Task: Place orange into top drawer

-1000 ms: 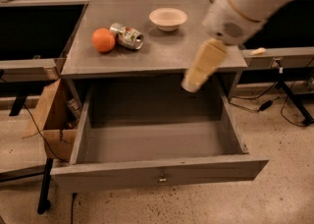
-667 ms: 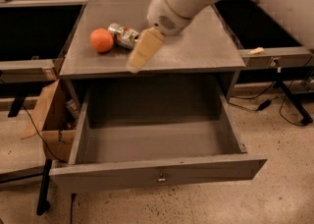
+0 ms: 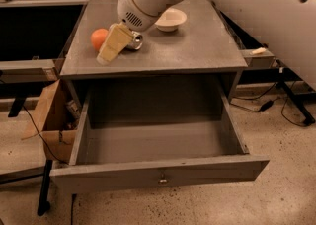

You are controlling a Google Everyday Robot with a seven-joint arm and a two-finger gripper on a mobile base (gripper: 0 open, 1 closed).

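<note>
The orange (image 3: 98,38) sits on the grey cabinet top (image 3: 197,51) near its left edge, next to a crushed silver can (image 3: 135,42). My gripper (image 3: 113,45) hangs just in front of and to the right of the orange, over the can, well above the top. The top drawer (image 3: 158,169) is pulled out wide open below, empty inside, with a small metal knob in the middle of its front panel.
A white bowl (image 3: 170,19) stands at the back of the cabinet top, partly behind my arm. A cardboard box (image 3: 49,120) sits on the floor left of the drawer. Dark tables flank the cabinet; cables lie on the floor at right.
My arm has swung from the right side of the cabinet top leftward, and the gripper is now near the orange. The orange, can and drawer have not moved.
</note>
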